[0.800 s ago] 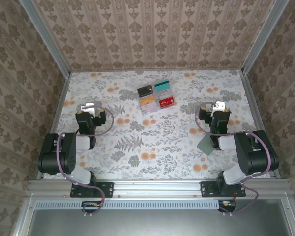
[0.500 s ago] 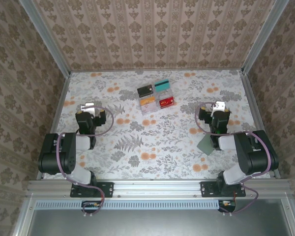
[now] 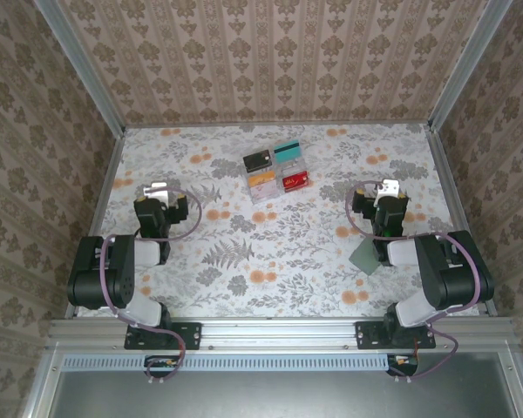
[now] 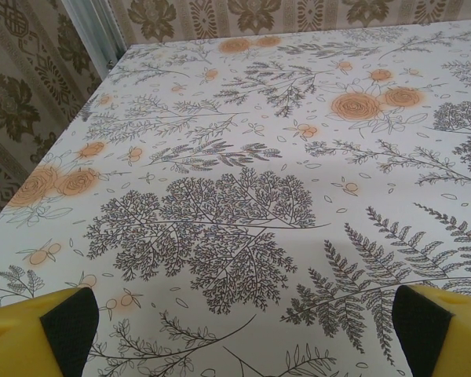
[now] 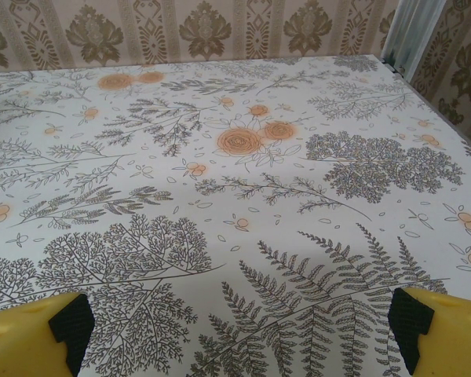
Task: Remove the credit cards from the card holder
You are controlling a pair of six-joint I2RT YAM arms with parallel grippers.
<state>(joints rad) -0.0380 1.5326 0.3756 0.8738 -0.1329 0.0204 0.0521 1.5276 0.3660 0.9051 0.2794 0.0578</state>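
Nothing on the floral table (image 3: 270,252) has moved lately: left gripper (image 3: 157,190) and right gripper (image 3: 389,188) stay parked, jaws wide, empty. The card holder (image 3: 364,258) lies by the right arm, four credit cards (image 3: 287,151) close together at far centre (task apparently done).

No readable text

The credit cards (image 3: 274,169) carry small markings, too tiny and blurred to make out.

Even, soft, bright light covers the table (image 3: 279,252); shadows are faint, no glare, and both wrist views are sharp.
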